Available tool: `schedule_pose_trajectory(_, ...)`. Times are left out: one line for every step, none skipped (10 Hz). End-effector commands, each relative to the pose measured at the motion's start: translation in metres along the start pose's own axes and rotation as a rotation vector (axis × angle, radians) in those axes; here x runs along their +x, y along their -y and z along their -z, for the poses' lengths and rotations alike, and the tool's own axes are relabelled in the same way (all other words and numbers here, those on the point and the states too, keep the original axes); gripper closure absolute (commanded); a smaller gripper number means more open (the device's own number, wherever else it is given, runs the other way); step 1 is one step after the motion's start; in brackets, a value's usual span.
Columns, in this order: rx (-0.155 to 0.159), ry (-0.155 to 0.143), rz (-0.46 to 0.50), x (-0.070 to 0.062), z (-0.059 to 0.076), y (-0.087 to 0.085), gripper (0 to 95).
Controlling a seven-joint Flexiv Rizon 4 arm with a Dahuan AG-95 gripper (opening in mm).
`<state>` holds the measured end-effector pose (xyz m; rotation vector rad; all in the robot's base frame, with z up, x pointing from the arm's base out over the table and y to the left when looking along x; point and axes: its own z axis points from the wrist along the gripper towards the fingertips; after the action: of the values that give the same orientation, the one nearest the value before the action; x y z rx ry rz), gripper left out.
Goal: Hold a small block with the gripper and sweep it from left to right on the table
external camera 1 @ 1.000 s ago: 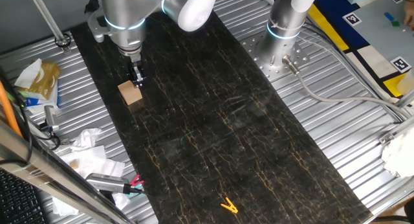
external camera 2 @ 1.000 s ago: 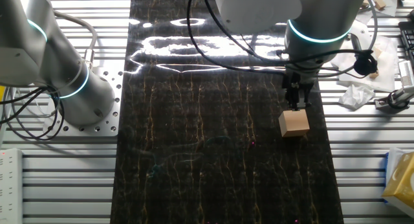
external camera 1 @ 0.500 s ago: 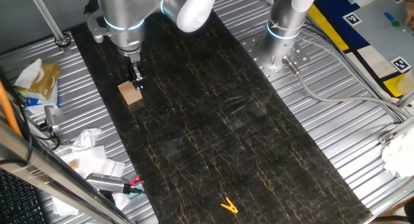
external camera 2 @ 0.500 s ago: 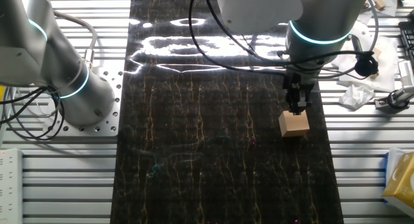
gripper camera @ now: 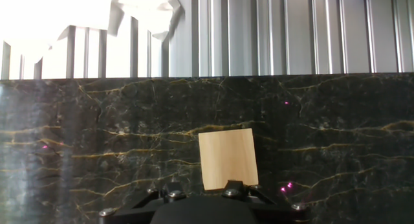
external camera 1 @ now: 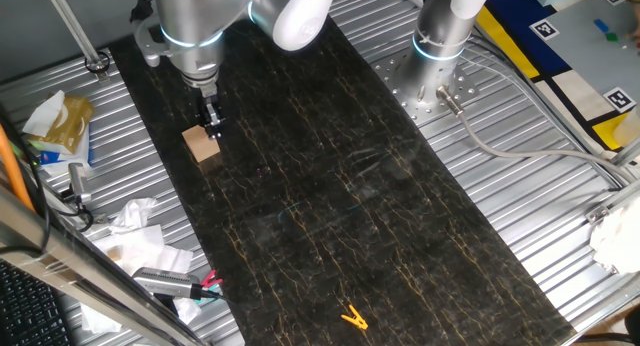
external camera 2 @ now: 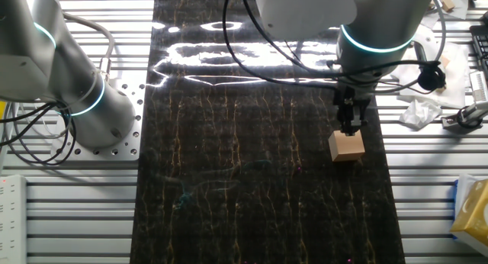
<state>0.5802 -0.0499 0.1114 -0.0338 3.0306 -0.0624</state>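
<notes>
Claw [external camera 2: 351,130]: above block [external camera 2: 347,146], grip state unclear | block near table [external camera 2: 229,180] edge | open table beyond

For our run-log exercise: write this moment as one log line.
phase: approach | gripper: above block, grasp unclear | block: on table, near its edge | sweep: not started

A robotics lab: arm base [external camera 1: 432,81] bolted to ribbed metal sheets [external camera 1: 520,176]
</notes>
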Motion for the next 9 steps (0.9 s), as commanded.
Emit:
schedule_pose_trajectory(0.0, 0.002, 0.0, 0.0, -0.001, 0.0, 57.0)
schedule_pose_trajectory(0.001, 0.002, 0.0, 0.0, -0.001, 0.0, 57.0)
schedule_pose_trajectory(0.002, 0.001, 0.001, 0.0, -0.001, 0.0, 57.0)
schedule_pose_trajectory(0.003, 0.001, 0.001, 0.0, -0.002, 0.0, 57.0)
schedule_pose_trajectory(0.004, 0.001, 0.0, 0.0, -0.004, 0.0, 57.0)
schedule_pose_trajectory(0.004, 0.001, 0.0, 0.0, -0.007, 0.0, 57.0)
schedule_pose_trajectory(0.004, 0.001, -0.002, 0.001, -0.008, 0.0, 57.0)
schedule_pose_trajectory(0.004, 0.002, -0.001, 0.001, -0.01, 0.0, 57.0)
schedule_pose_trajectory(0.004, 0.002, -0.001, 0.001, -0.011, 0.0, 57.0)
